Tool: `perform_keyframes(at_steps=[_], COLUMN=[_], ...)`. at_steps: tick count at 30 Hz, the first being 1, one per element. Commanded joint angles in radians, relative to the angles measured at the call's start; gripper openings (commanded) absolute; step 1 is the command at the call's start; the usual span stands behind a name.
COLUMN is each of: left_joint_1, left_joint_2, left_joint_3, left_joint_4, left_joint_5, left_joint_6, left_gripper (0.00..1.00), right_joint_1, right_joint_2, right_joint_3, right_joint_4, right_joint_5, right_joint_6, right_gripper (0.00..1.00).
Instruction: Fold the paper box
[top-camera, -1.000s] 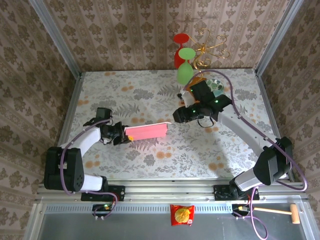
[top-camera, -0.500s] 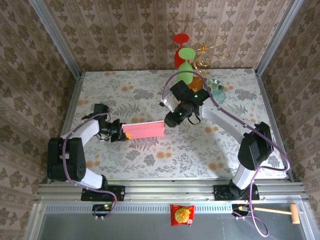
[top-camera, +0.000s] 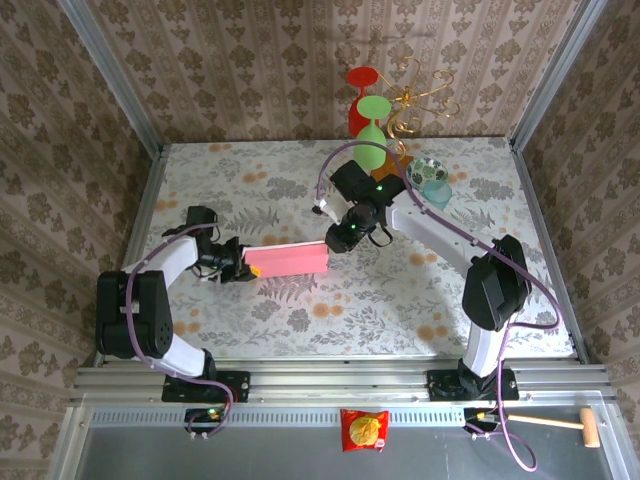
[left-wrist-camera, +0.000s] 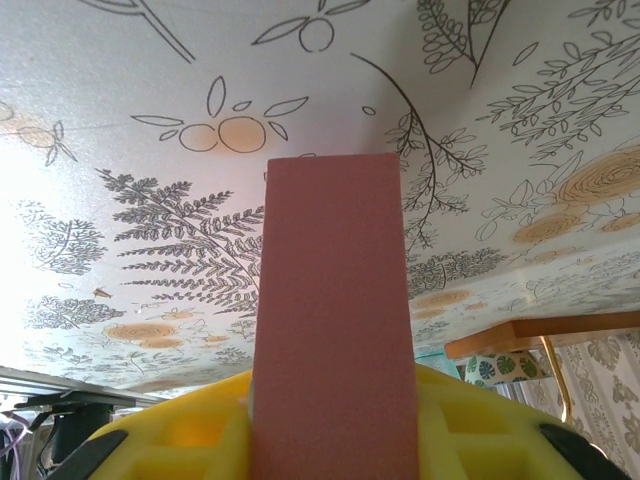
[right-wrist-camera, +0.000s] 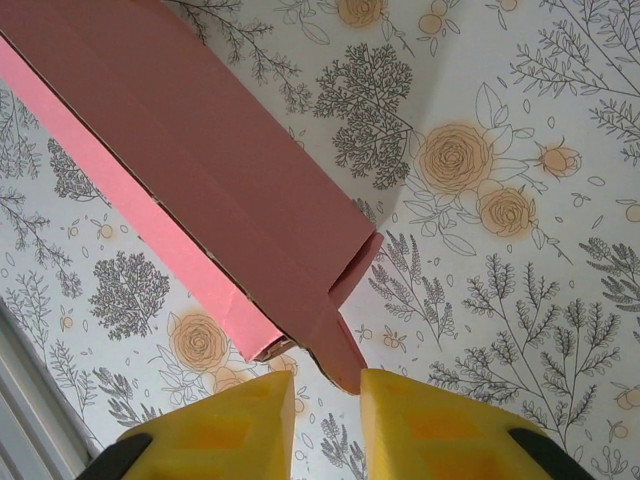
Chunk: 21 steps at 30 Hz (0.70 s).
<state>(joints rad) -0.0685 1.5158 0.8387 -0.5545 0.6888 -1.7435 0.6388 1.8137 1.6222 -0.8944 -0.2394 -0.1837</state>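
The paper box (top-camera: 286, 260) is a long pink folded piece held level just above the table, between the two arms. My left gripper (top-camera: 234, 268) is shut on its left end; in the left wrist view the box (left-wrist-camera: 335, 300) runs straight out from between the yellow fingers (left-wrist-camera: 180, 440). My right gripper (top-camera: 336, 239) is at the box's right end. In the right wrist view its jaws (right-wrist-camera: 327, 385) stand apart, with tabletop showing in the gap. A small flap (right-wrist-camera: 340, 345) of the box (right-wrist-camera: 200, 170) points into that gap and touches the right finger's tip.
At the back of the flowered table (top-camera: 400, 290) stand a red glass (top-camera: 361, 100), a green glass (top-camera: 370, 140), a gold wire ornament (top-camera: 420, 95) and a teal leaf-patterned bowl (top-camera: 432, 180). A snack packet (top-camera: 364, 430) and wooden mallet (top-camera: 560, 423) lie below the table's front rail.
My right arm has swung left from mid-table to the box's right end, and its jaws have narrowed. The left gripper and the box shifted slightly left.
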Motion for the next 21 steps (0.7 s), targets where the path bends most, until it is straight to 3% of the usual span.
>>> perform_keyframes(at_steps=[1, 7, 21], left_joint_1=[0.010, 0.010, 0.010], left_joint_2=[0.025, 0.032, 0.029], left_joint_3=[0.020, 0.025, 0.018], left_joint_4=[-0.052, -0.053, -0.048], left_joint_5=[-0.054, -0.052, -0.052], left_joint_6=[0.021, 0.027, 0.027], left_gripper=[0.19, 0.19, 0.18], right_joint_1=[0.005, 0.005, 0.015], right_joint_2=[0.019, 0.027, 0.027], right_joint_3=[0.036, 0.051, 0.036], right_joint_4=[-0.036, -0.041, -0.031], right_joint_5=[-0.008, -0.006, 0.037], right_joint_6=[-0.005, 0.003, 0.042], right_gripper=[0.22, 0.13, 0.16])
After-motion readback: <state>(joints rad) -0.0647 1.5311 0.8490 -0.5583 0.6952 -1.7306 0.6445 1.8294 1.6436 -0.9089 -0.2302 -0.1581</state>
